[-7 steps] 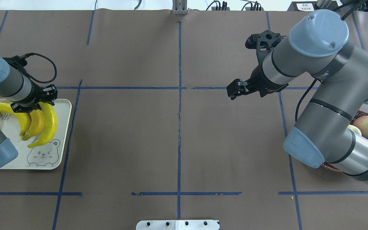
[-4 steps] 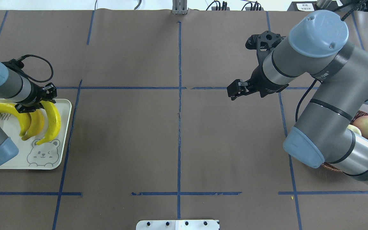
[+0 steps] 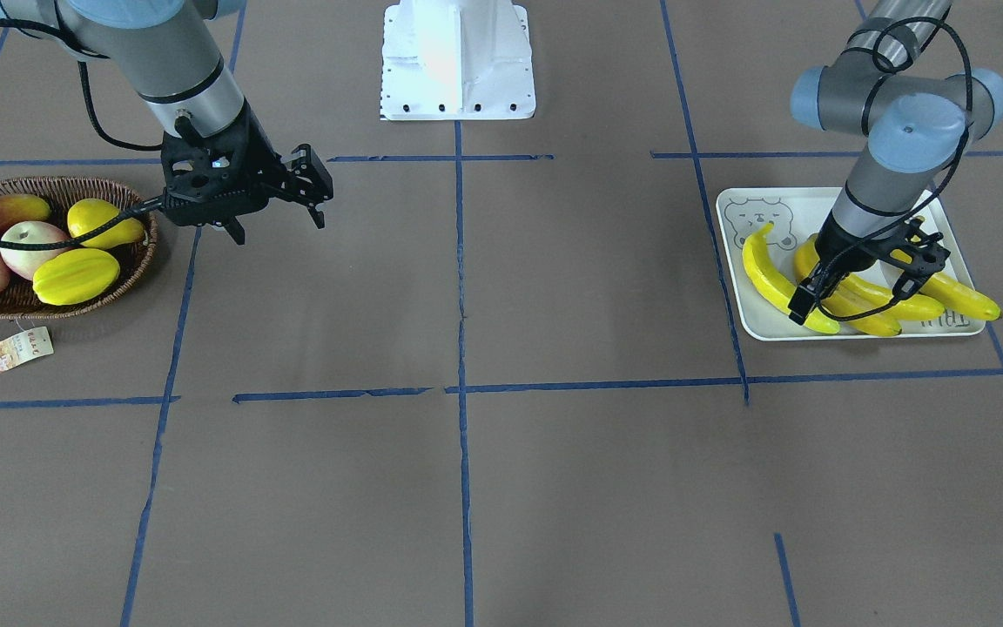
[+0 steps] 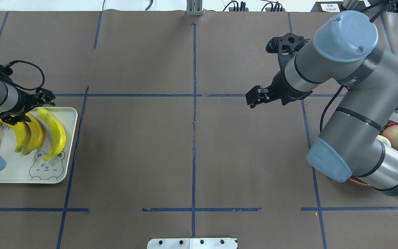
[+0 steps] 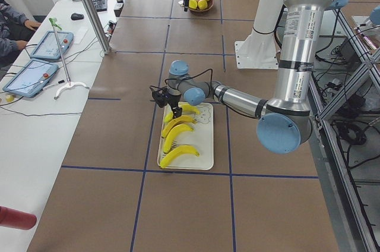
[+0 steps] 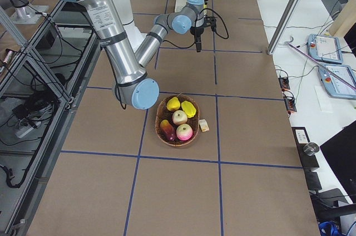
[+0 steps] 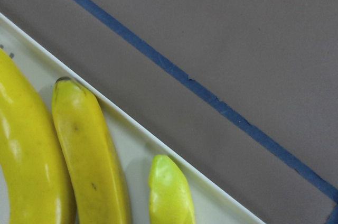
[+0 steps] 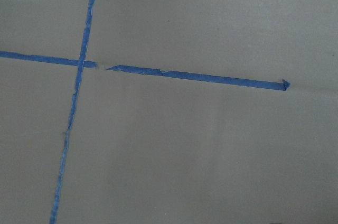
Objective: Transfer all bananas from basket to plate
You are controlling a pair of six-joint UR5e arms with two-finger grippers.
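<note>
Several yellow bananas [image 4: 55,133] lie side by side on the pale bear-print plate [image 4: 19,169] at the table's left end; the front view shows the same bananas [image 3: 780,279] on the plate [image 3: 815,205]. My left gripper [image 4: 29,109] hangs open just above their far ends and holds nothing. The left wrist view shows three banana tips [image 7: 84,150] by the plate's rim [image 7: 127,123]. My right gripper [image 4: 252,98] is open and empty over bare table, well away from the wicker basket [image 3: 49,305]. No banana shows in the basket.
The basket holds a yellow pear [image 3: 105,218], a ridged yellow-green fruit [image 3: 75,274], apples [image 3: 27,239] and a reddish mango. A paper tag [image 3: 23,347] lies in front of it. In the overhead view the right arm's elbow covers much of the basket [image 4: 358,181]. Blue tape lines [image 4: 193,138] grid the brown table.
The left gripper has let go of the rightmost banana, which now lies flat on the plate. The gripper has drawn back to the left. The right arm has not moved.
</note>
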